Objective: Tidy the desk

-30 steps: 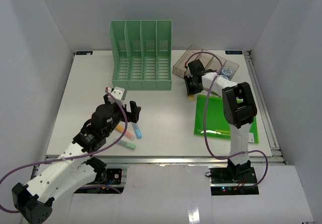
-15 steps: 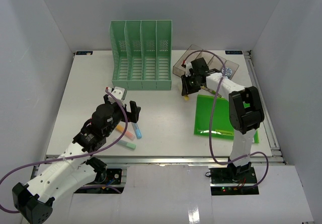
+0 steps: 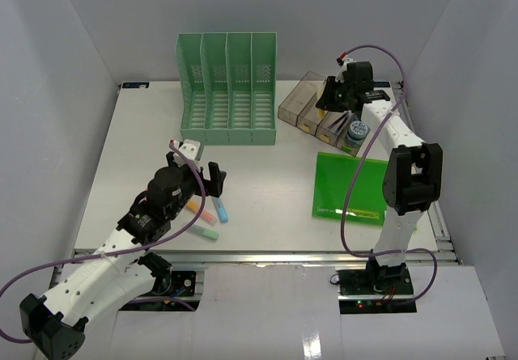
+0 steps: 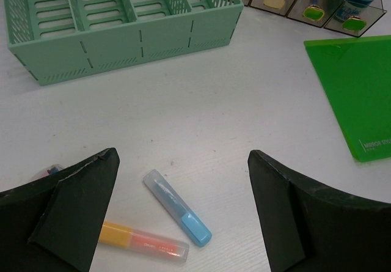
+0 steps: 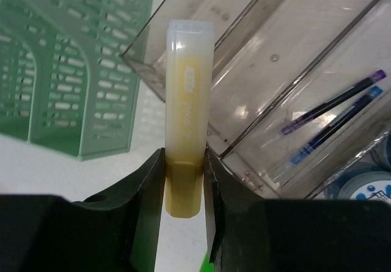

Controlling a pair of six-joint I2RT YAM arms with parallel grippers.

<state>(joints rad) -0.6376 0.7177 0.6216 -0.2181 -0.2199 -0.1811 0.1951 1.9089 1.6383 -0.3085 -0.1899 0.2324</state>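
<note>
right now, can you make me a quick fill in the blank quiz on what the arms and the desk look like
1. The right gripper is shut on a ____ highlighter.
2. The left gripper hangs ____ over the desk, holding nothing.
3. The file rack has ____ slots.
4. The flat folder is ____.

Missing words: yellow; open; four; green.

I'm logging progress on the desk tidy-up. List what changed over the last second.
The right pincer, shut on the yellow highlighter, swung away from the bases and rightward, from the clear organizer's near-left corner to above its far side. The left pincer, open, the blue highlighter, green folder and file rack stayed put.
</note>
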